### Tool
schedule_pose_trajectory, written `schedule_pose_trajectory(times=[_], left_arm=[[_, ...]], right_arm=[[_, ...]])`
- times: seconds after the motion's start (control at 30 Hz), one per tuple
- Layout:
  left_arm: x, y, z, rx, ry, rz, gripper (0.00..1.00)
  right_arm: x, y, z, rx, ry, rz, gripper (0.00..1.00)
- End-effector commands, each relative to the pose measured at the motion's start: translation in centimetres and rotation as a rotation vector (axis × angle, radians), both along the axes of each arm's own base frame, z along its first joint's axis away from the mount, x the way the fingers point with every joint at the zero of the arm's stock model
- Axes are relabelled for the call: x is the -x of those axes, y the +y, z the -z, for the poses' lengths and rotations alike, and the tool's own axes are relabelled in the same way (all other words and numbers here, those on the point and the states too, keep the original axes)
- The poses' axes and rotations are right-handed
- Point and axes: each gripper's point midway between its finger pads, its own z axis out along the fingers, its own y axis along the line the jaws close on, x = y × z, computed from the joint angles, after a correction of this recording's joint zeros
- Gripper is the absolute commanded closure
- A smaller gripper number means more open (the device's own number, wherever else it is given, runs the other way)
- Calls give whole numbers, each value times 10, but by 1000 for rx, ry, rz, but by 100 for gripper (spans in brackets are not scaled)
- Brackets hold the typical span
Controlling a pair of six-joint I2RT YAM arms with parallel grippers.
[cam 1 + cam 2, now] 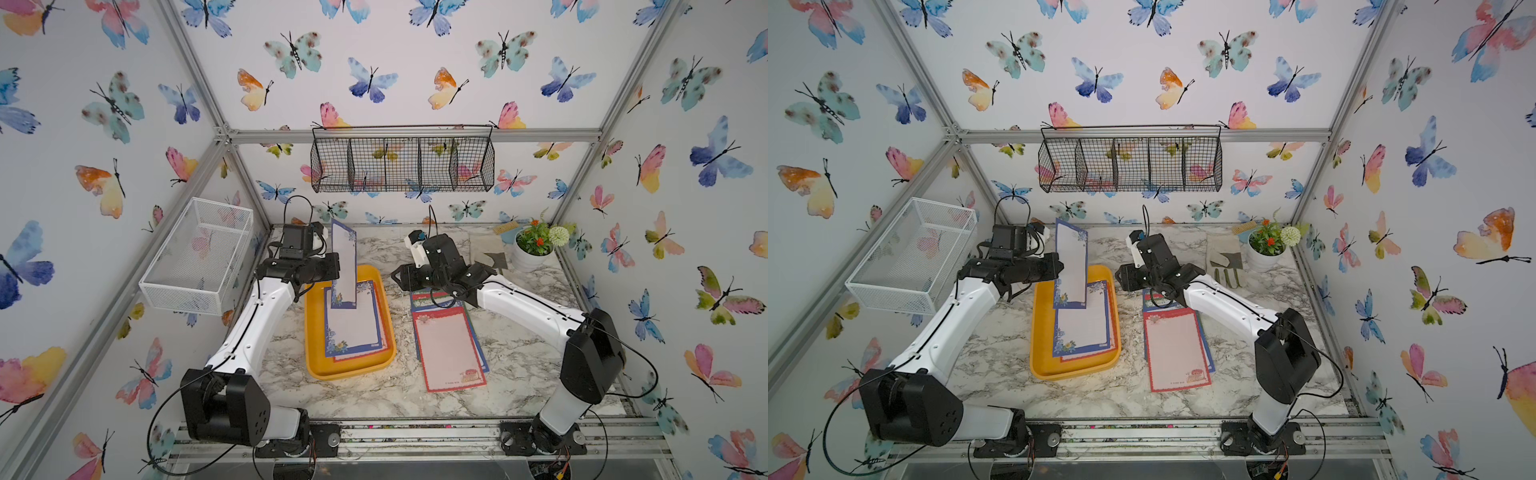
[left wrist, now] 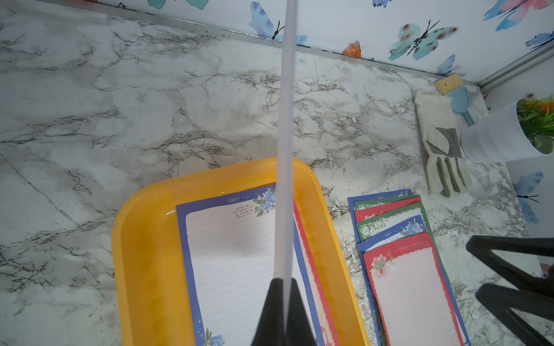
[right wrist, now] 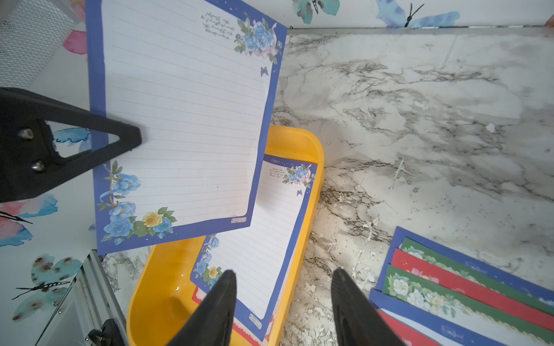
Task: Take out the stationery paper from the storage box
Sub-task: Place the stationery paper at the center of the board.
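- Left gripper (image 2: 283,283) clamped on blue-bordered lined paper sheet (image 3: 180,119), upright above shallow yellow-orange plastic tray (image 1: 313,332).
- Left wrist view: sheet edge-on; right wrist view: printed face.
- Right gripper (image 3: 283,274) fingers apart, near tray.

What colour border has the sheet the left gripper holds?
Blue, with blue roses; the sheet shows best in the right wrist view.

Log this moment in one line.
left tool: shut on blue-bordered sheet above storage box | right tool: open, empty | sheet pile: on table
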Motion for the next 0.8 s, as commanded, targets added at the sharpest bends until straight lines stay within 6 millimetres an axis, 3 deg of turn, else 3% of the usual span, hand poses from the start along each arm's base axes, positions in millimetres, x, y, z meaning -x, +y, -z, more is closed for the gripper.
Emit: schedule_pose_trajectory(times=[0.0,0.47,0.77], left_arm=[[5,5,-11,-36,-21,-2,99],[2,8,-17,-52,-42,-11,99],[-2,7,-9,-58,-39,-6,100]], right_arm=[[0,-6,-11,5,-48,16,46],[5,-34,-11,-9,-127,100,46],[6,-31,2,3,-118,80,46]])
